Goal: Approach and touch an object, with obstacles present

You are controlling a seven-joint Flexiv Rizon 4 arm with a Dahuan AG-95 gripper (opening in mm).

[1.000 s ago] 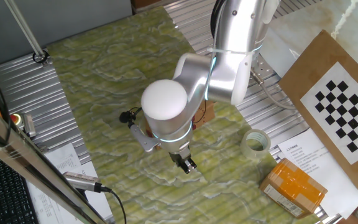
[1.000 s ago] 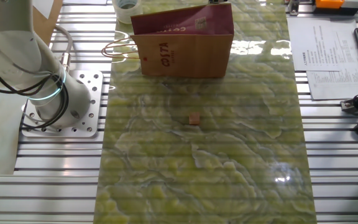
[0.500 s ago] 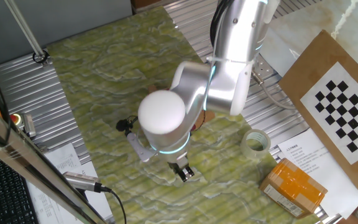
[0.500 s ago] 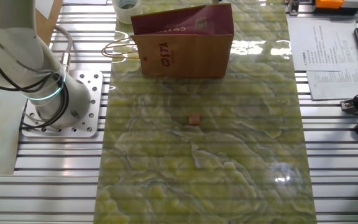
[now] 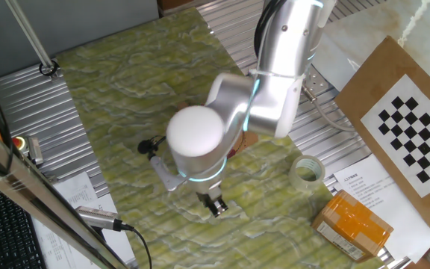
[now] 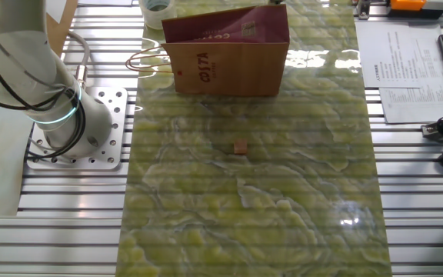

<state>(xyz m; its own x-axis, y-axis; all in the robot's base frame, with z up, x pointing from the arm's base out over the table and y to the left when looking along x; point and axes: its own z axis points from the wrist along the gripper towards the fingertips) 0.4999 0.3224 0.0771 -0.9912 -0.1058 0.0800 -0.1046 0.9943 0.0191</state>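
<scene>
A small brown cube (image 6: 240,147) lies on the green marbled mat (image 6: 298,215) near its middle; in the one fixed view the arm hides it. A brown paper bag (image 6: 225,54) stands near the mat's middle, and only a sliver of it (image 5: 249,139) shows behind the arm. My gripper (image 5: 215,206) hangs below the white wrist joint, low over the mat, its dark fingertips close together and holding nothing. The other fixed view shows only the arm's base (image 6: 60,115), not the gripper.
A tape roll (image 5: 307,170) and an orange box (image 5: 351,224) lie at the mat's right edge, a checkerboard panel (image 5: 416,134) further right. A keyboard (image 5: 6,232), papers and cables sit at the left. A metal post base (image 5: 48,69) stands at the mat's far corner.
The wrist and gripper have moved slightly down and to the left in the one fixed view, over the mat. The cube and the bag have not moved.
</scene>
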